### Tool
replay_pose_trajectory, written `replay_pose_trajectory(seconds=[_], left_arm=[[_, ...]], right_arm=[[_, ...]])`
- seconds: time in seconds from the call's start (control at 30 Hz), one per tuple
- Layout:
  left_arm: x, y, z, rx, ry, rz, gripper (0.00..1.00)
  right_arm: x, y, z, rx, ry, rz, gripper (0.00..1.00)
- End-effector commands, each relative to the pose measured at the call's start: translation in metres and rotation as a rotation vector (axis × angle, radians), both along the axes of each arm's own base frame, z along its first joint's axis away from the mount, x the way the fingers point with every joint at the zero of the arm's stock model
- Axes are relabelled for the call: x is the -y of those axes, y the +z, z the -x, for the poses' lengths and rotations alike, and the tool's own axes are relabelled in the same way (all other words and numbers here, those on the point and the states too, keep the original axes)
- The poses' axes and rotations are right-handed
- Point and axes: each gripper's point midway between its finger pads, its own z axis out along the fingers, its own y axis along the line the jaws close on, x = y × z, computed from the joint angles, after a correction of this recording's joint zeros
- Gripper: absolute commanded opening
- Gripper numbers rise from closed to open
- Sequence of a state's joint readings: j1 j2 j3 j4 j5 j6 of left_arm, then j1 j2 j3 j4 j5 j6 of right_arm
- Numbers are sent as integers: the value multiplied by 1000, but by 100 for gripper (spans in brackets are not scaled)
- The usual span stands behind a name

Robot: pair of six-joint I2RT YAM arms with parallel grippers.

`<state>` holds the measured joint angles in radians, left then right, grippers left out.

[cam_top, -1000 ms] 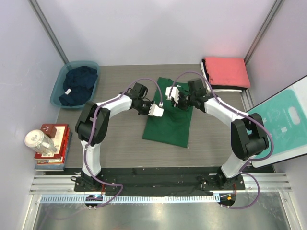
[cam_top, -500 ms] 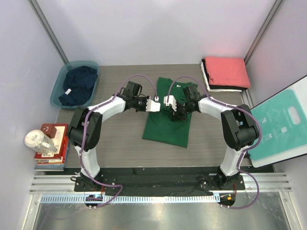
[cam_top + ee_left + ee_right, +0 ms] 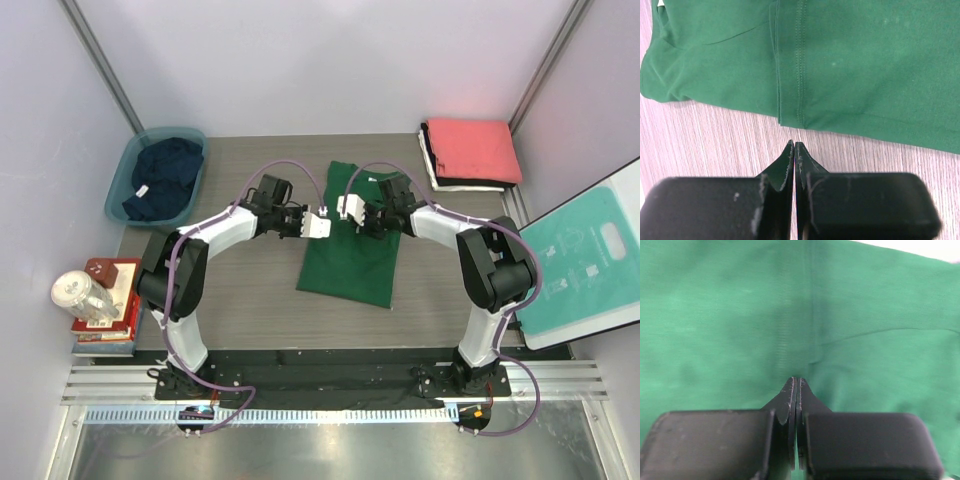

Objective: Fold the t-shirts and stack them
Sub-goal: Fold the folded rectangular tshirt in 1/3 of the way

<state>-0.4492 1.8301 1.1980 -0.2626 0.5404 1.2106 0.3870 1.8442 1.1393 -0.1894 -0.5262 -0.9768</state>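
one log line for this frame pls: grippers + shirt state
left gripper: shut, empty, just off green t-shirt edge | right gripper: shut, empty, over it | shirt: flat, folded narrow

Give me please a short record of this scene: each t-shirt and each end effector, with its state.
shirt in work: plain dark green cotton t-shirt, flat at centre, long narrow shape
left end effector: shut, empty, over the grey wood-grain table beside the shirt's edge
right end effector: shut, empty, over the green cloth
stack: folded coral-red t-shirt on top, far right corner
waiting: navy t-shirt in teal plastic tub, far left
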Motion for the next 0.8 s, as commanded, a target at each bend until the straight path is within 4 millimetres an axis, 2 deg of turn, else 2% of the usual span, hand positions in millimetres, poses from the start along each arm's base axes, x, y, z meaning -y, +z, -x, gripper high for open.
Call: replay_pose_trajectory(seconds=[0.0, 0.1, 0.2, 0.23, 0.27, 0.3, 0.33, 0.37, 0.4, 0.43, 0.47, 0.5, 0.57, 0.67, 0.7, 0.77], left_arm=[[4, 23, 0, 38, -13, 48, 0], [0, 21, 5, 39, -17, 39, 0], [-3, 26, 13, 56, -32, 39, 0], [-4, 29, 17, 65, -43, 42, 0], [-6, 26, 24, 62, -58, 43, 0], [-6, 36, 30, 89, -78, 52, 13], [-7, 41, 34, 129, -112, 51, 24], [-9, 34, 48, 120, -149, 56, 43], [-10, 44, 54, 159, -173, 65, 50], [-11, 42, 63, 167, -202, 65, 57], [-14, 32, 76, 188, -265, 45, 71], [-14, 36, 86, 213, -314, 53, 75], [-20, 18, 110, 226, -434, 11, 84], [-24, 5, 136, 178, -529, 2, 86], [-22, 3, 142, 181, -569, 2, 86], [-21, -3, 154, 137, -603, 6, 87]], right_arm=[[3, 9, -38, 222, -52, 46, 1], [6, 12, -46, 268, -73, 55, 1], [7, 36, -51, 296, -110, 29, 2], [8, 38, -46, 271, -121, 28, 4], [8, 56, -41, 282, -120, 6, 14], [7, 61, -32, 260, -101, -1, 24], [12, 53, -13, 198, -64, 27, 33], [8, 75, 2, 213, -16, -7, 49], [13, 66, 21, 176, 17, 6, 55], [18, 62, 43, 134, 57, 26, 68], [20, 61, 58, 146, 126, 39, 73], [27, 61, 80, 148, 159, 49, 75], [37, 50, 113, 103, 218, 78, 81], [44, 39, 159, 71, 300, 105, 83], [48, 27, 174, 41, 312, 122, 83], [45, 27, 192, 61, 347, 120, 83]])
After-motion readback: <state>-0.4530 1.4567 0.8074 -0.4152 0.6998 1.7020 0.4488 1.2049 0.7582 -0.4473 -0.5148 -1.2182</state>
